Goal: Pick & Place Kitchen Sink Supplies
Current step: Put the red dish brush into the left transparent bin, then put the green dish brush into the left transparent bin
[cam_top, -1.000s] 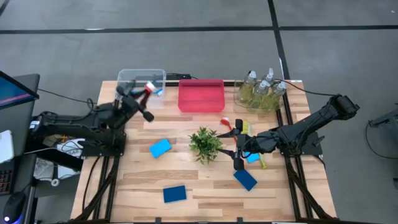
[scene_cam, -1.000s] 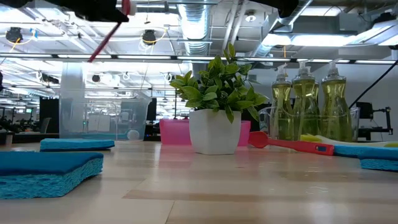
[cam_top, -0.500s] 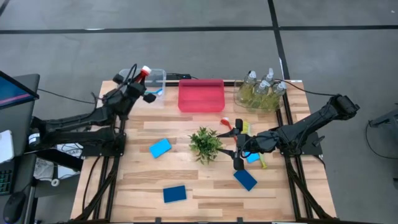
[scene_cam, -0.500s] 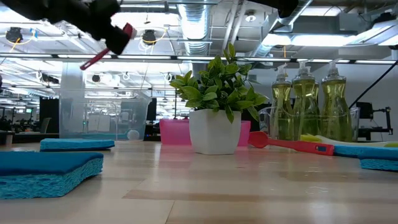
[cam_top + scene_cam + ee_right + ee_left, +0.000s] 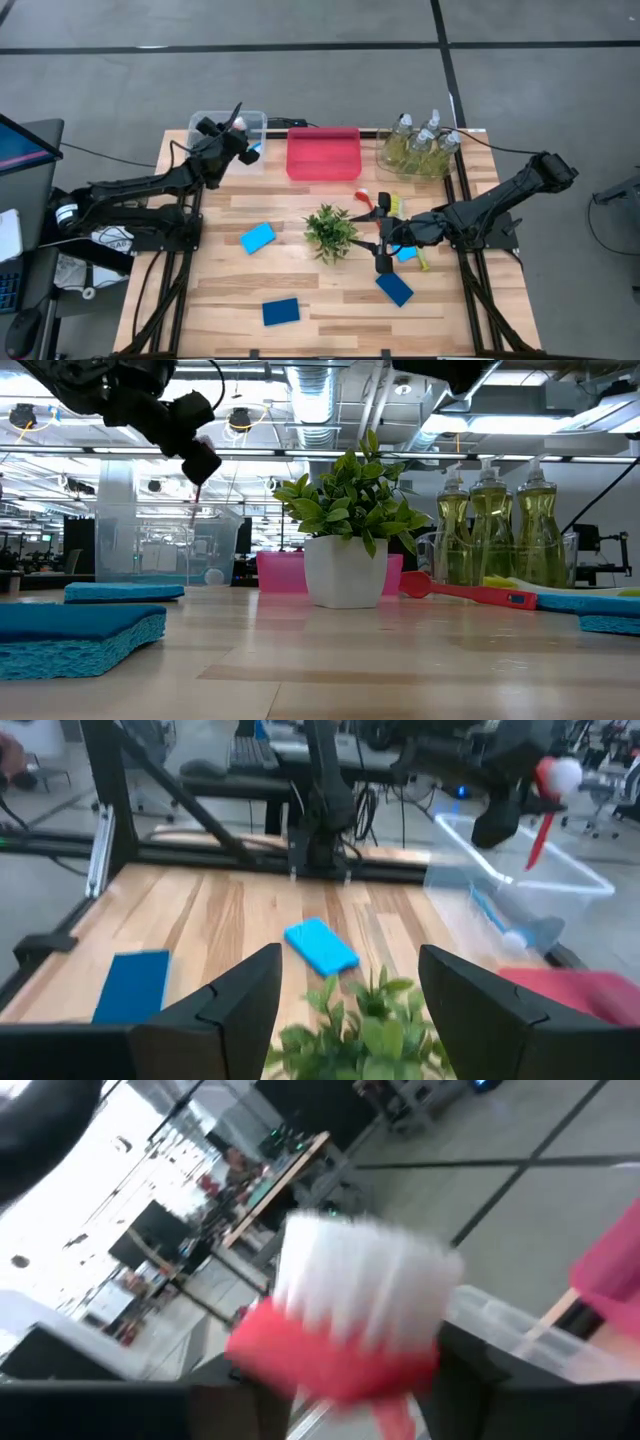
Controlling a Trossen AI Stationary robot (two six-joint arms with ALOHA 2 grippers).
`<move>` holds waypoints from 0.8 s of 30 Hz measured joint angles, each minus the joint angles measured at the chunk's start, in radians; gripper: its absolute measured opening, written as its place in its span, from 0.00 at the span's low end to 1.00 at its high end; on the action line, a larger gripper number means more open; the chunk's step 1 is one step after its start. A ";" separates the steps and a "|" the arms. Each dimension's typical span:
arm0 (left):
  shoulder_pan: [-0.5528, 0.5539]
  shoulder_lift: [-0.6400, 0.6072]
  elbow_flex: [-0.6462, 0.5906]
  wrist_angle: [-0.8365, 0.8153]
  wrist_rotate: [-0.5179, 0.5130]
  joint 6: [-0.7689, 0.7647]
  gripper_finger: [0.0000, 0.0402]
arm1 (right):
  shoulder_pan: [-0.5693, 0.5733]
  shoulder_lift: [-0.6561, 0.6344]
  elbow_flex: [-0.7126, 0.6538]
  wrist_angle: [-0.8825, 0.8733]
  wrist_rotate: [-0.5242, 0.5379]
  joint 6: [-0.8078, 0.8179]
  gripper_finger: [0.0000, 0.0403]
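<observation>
Hanging over the clear bin (image 5: pixel 243 125), red brush (image 5: pixel 545 805) is at left gripper (image 5: pixel 232 135), gripped or let go unclear, presumably for drop-in; right gripper (image 5: pixel 383 243) is spread, idle.

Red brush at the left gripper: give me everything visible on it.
The thin long-handled red brush has a red head with white bristles and a slim red handle. It sits at the left gripper, hanging over the clear plastic bin at the table's back left, bristle end up and handle pointing down in the right wrist view. Whether the fingers grip it or have let go cannot be told. Nothing else touches it.
</observation>
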 joint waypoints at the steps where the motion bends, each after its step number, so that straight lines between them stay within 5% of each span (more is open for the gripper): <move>1: 0.000 0.000 0.000 -0.001 -0.011 0.000 0.45 | 0.000 0.000 0.000 -0.016 0.001 0.009 0.57; 9: -0.031 -0.015 0.000 -0.002 -0.056 -0.004 0.57 | -0.044 0.000 0.000 -0.073 0.055 0.047 0.57; 19: -0.081 -0.014 0.000 -0.005 -0.119 -0.029 0.60 | -0.051 0.000 0.000 -0.094 0.059 0.066 0.57; 24: -0.149 -0.014 0.000 -0.005 -0.137 -0.128 0.60 | -0.053 -0.003 0.000 -0.263 0.192 0.160 0.57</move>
